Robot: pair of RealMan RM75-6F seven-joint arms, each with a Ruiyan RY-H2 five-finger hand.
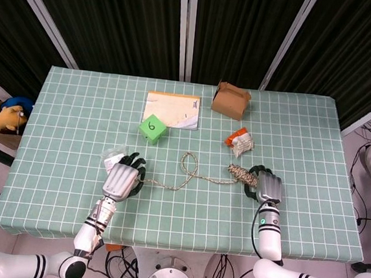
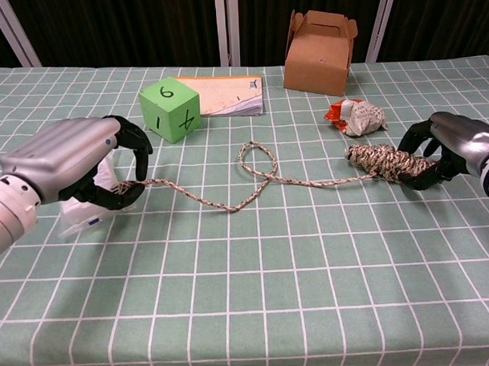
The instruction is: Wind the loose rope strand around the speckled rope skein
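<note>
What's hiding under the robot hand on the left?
Under the left robot hand lies a small clear plastic packet, partly sticking out. The end of the loose rope strand runs in between its fingers. How much packet the robot hand covers cannot be seen.

Left hand (image 2: 71, 161) fingers curled; right hand (image 2: 454, 143) fingers curled, low.

My black fingers (image 2: 135, 139) flank a speckled beige skein (image 2: 386, 162), green cube (image 2: 170, 110), brown box (image 2: 320, 41) on a white-gridded green tabletop (image 2: 256, 287)
</note>
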